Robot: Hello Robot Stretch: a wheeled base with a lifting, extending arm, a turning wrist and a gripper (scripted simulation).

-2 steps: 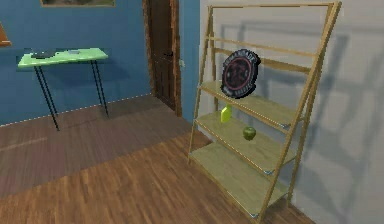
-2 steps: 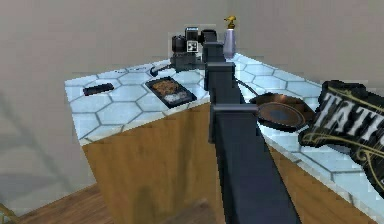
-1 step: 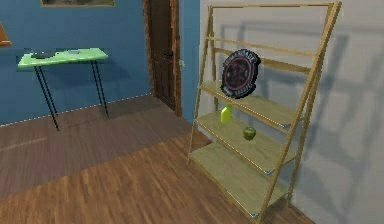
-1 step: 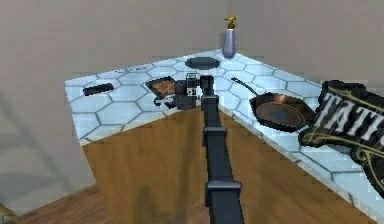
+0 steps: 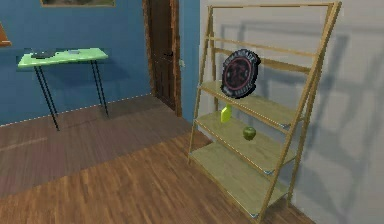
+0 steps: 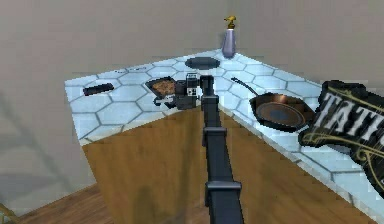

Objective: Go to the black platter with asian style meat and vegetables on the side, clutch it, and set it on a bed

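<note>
On the hexagon-tiled counter (image 6: 120,110) in the arm side view lies a dark flat platter (image 6: 155,85) with brownish contents. My arm (image 6: 217,150) rises from the bottom edge and reaches over the counter. The gripper (image 6: 168,97) sits at the platter's near right side, left of the two white marker squares (image 6: 190,92). The platter lies on the counter at the gripper's far end, so I cannot tell whether it holds anything, or whether it touches the platter.
The counter also carries a small black object (image 6: 97,89), a round dark plate, a spray bottle with a yellow nozzle (image 6: 230,40), a frying pan (image 6: 275,108) and a dark printed object (image 6: 350,120). The forward view has a green table (image 5: 62,58), a dark door (image 5: 162,50) and a leaning wooden shelf (image 5: 255,110).
</note>
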